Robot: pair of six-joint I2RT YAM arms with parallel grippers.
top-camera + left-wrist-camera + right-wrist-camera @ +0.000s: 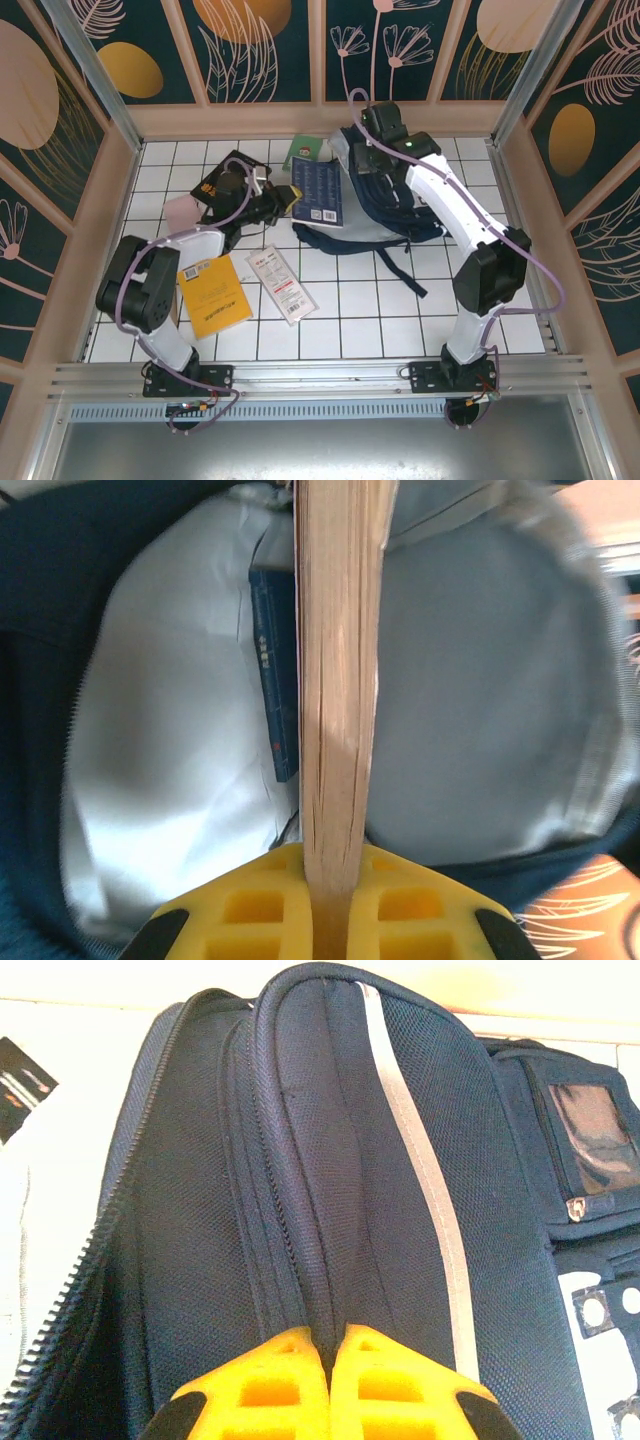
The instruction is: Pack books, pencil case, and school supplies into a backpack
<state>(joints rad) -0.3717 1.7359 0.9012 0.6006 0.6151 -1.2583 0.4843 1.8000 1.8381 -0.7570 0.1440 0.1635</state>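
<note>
Left gripper (335, 880): clamped shut on a navy book (338, 680), held edge-on with its pages facing the wrist camera.
Right gripper (330, 1345): closed on a fold of the backpack (330, 1140), lifting its mouth.
Book's place: at the open mouth, about 12 o'clock of the table (400, 320).
Doing it well: slide it in flat beside the second navy book (272, 680), clear of the zip (60, 1310), with the fold held taut.
Left wrist view: the grey lining (170, 710) inside, the second book at 9 o'clock of the held one.
Top view: yellow-orange book (213, 295) and white packet (282, 283) at 7 o'clock, small pink pad (182, 210) at 10 o'clock, all waiting.
</note>
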